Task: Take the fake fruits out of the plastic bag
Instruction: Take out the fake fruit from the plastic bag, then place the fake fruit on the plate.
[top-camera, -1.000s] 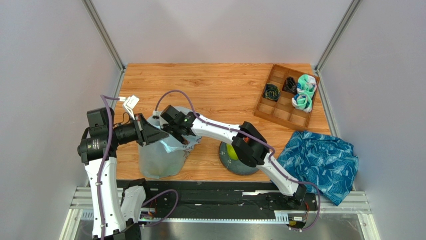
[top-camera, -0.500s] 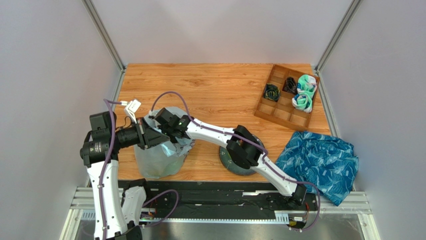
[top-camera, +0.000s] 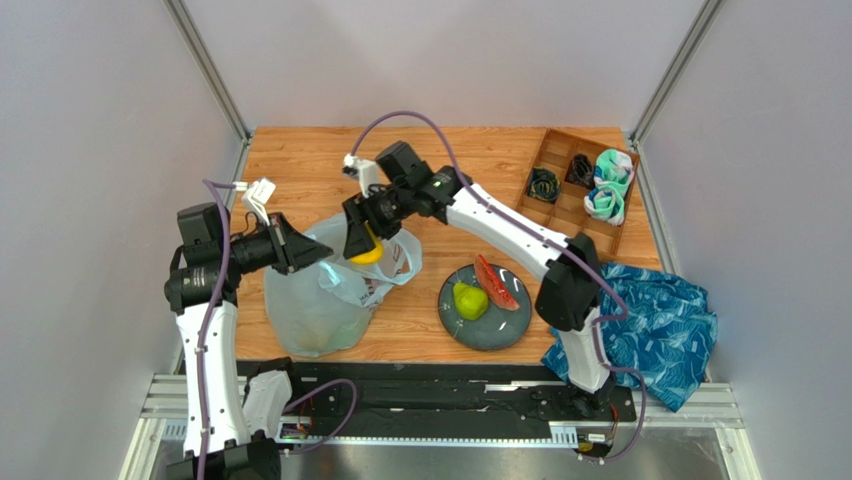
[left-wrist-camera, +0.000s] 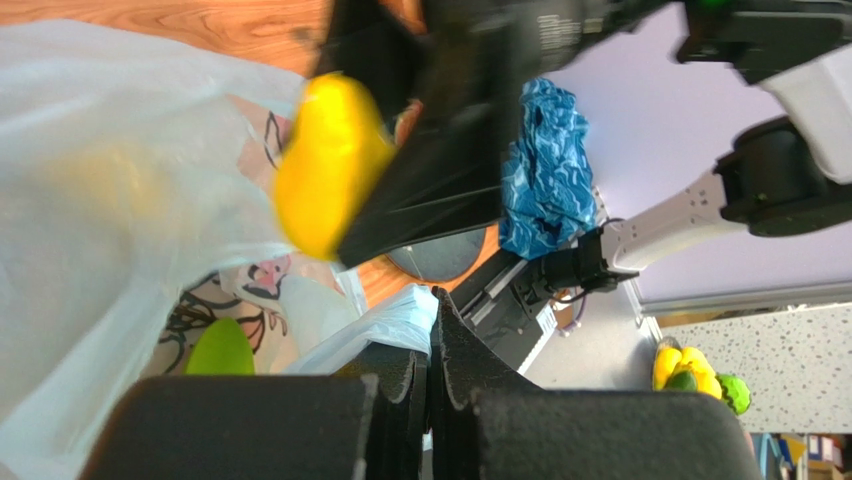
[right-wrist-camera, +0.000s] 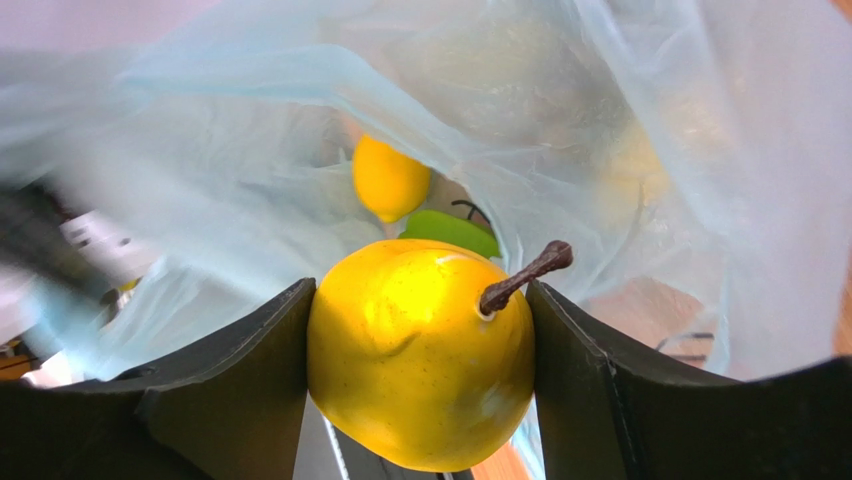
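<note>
Wooden table lies open beyond the plastic bag, whose near-left rim the left gripper pinches, jaws together. Just over the bag's mouth the right gripper clamps a glossy yellow fruit with a brown stem. A lemon and a green fruit lie inside the bag.

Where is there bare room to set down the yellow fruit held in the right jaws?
Plate: its near half, beside green pear and watermelon slice. Table: the far strip between plastic bag and divided tray. Crowded around the bag mouth.
</note>
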